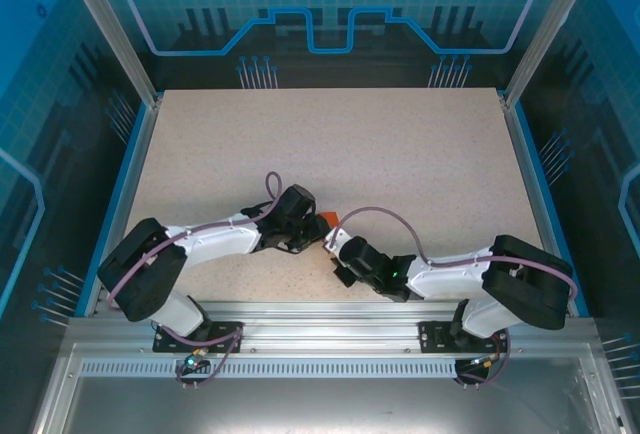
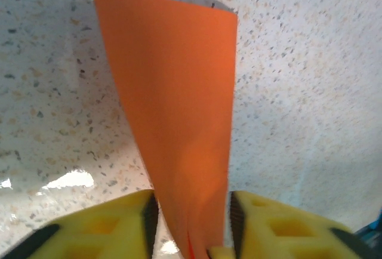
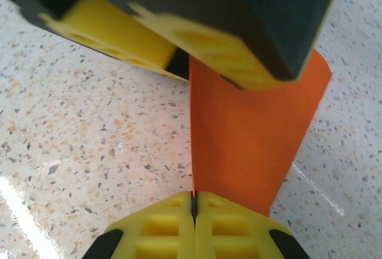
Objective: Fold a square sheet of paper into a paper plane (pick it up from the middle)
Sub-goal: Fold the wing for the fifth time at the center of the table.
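Yellow fingers (image 2: 101,229) of left gripper (image 2: 191,235), open on both sides of the sheet of paper (image 2: 179,104), with the orange strip filling the gap between the dark pads. Yellow fingers (image 3: 155,229) of right gripper (image 3: 194,214), pressed tightly together, with the seam in line with the paper's straight folded edge and nipping the sheet at that end.

Sheet of paper: bright orange, plain, folded into a narrower, tapering shape. Held at one end by the right gripper. Narrow where it leaves the left gripper's pads and broader further out. One free corner jutting to the right in the right wrist view. Slight curl along its length, with a grey shadow on the surface beside its far edge in the left wrist view.

Top external view: small orange patch (image 1: 322,221) between the two gripper heads, a little nearer than the middle of the table (image 1: 330,134). Left gripper (image 1: 305,229) just left of the patch, right gripper (image 1: 338,246) just near-right of it, the two heads almost touching.

Both arms reaching inward from bases at the near edge, each trailed by a purple cable (image 1: 380,212). Table pale and speckled, framed by aluminium rails (image 1: 320,309) and blue patterned walls (image 1: 330,14).
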